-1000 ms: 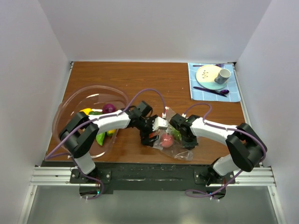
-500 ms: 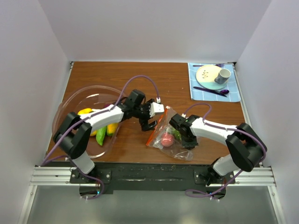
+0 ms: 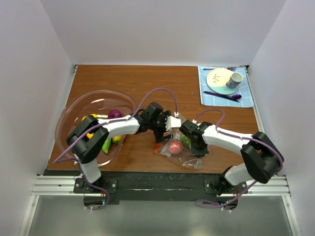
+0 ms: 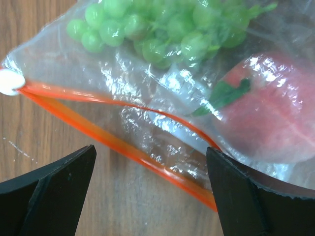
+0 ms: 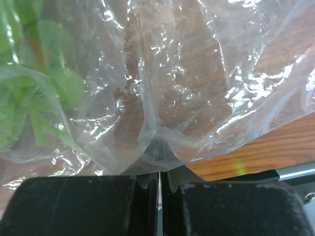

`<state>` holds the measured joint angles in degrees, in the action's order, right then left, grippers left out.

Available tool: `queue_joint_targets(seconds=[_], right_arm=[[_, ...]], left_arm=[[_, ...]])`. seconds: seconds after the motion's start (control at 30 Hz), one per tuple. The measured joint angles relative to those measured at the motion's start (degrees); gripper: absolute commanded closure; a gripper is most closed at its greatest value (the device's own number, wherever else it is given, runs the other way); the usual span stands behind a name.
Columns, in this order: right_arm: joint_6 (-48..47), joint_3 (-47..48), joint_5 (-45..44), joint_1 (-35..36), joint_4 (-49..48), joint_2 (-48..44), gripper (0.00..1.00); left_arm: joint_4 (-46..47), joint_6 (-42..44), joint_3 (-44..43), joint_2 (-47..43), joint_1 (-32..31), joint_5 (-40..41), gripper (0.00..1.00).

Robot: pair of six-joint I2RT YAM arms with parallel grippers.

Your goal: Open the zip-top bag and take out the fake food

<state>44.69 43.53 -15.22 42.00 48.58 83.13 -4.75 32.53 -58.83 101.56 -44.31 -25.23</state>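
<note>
Nearest the arm bases, the zip-top bag [image 3: 189, 160] is seen lying on the wooden table [image 3: 162, 81], just R of ctr. Its rear fold is pinched by the R gripper [image 5: 158, 173], fingers pressed tight together w/ clear film caught btw them.

Two pieces of fake food are seen inside: a green grape bunch [image 4: 162, 29] and a pink-red fruit [image 4: 266, 123].

At the bag's mouth the L gripper [image 4: 150, 157] is held low, fingers spread wide and empty, w/ the orange zip strip [image 4: 113, 142] lying btw them. Half a sec earlier this gripper was held just clear of the bag; it is now brought back to the bag. A fresh reach for the remaining pieces is judged to be starting, w/ the bag anchored by the R side. The strip's two tracks appear parted, though how wide cannot be told for sure.

Further L, the clear bowl [image 3: 69, 115] is seen holding a purple piece [image 3: 115, 114], a yellow piece [image 3: 91, 118] and a green piece [image 3: 106, 146], already out of the bag.

At the far R corner a blue mat [image 3: 246, 101] w/ plate [image 3: 219, 77] and cup [image 3: 234, 79] is seen.
</note>
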Motion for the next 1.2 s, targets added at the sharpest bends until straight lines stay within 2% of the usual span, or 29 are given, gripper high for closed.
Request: queue_joint_targets(seconds=[0.03,0.07,0.1,0.17,0.2,0.23,0.6,0.83,0.97,1.2], right_arm=[[0.1,-0.4,0.0,0.0,0.1,-0.3,1.00],[0.2,-0.7,0.1,0.0,0.2,-0.4,1.00],[0.3,-0.8,0.2,0.0,0.3,-0.7,1.00],[0.4,-0.9,0.3,0.0,0.5,-0.8,1.00],[0.4,-1.0,0.3,0.0,0.5,-0.8,1.00],[0.4,-1.0,0.4,0.0,0.5,-0.8,1.00],[0.8,-1.6,0.8,0.0,1.1,-2.3,1.00],[0.8,-2.3,1.2,0.1,0.9,-2.5,1.00],[0.9,-2.3,1.3,-0.2,0.4,-2.5,1.00],[1.0,-2.4,1.6,-0.6,0.3,-2.5,1.00]], left_arm=[[-0.2,-0.4,0.0,0.0,-0.5,1.0,0.19],[-0.5,-0.5,0.0,0.1,-0.9,1.7,0.25],[-0.9,-0.9,-0.1,0.2,-1.2,1.9,0.27],[-2.0,-1.9,-0.7,0.8,-1.4,1.5,0.24],[-2.8,-2.3,-1.2,1.4,-1.4,0.9,0.16],[-3.6,-3.1,-1.9,1.9,-1.4,0.4,0.01],[-9.6,-6.4,-6.5,6.5,-1.6,-7.8,0.00],[-9.3,-5.1,-1.4,0.3,-1.2,-16.5,0.00],[-7.0,-4.9,-1.3,-0.6,-2.4,-22.5,0.00],[0.8,-7.4,-1.4,2.0,-4.6,-25.0,0.00]])
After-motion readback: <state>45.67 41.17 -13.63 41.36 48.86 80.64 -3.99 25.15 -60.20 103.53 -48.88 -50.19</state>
